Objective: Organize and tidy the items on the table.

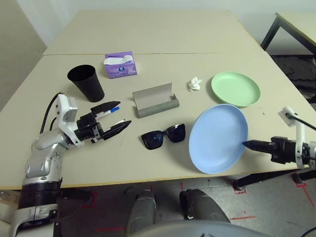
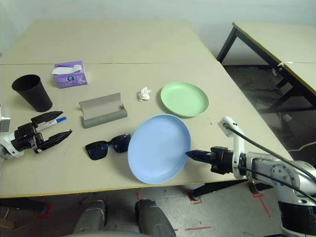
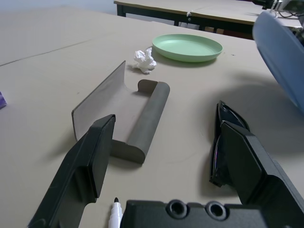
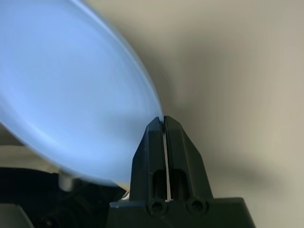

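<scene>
The right hand (image 2: 187, 153) was closed on the pale blue round plate (image 2: 159, 149), tilting it clear, the left spread empty, and stacking called for the green round plastic plate (image 2: 184, 99) beyond it.

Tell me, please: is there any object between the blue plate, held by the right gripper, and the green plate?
Nothing visible stands between the pale blue plate and the green plate.

I see a purple tissue box (image 1: 120, 64) with a white tissue poking out of its top. Off to my right stands another beige table (image 2: 282, 42) with black legs.
</scene>
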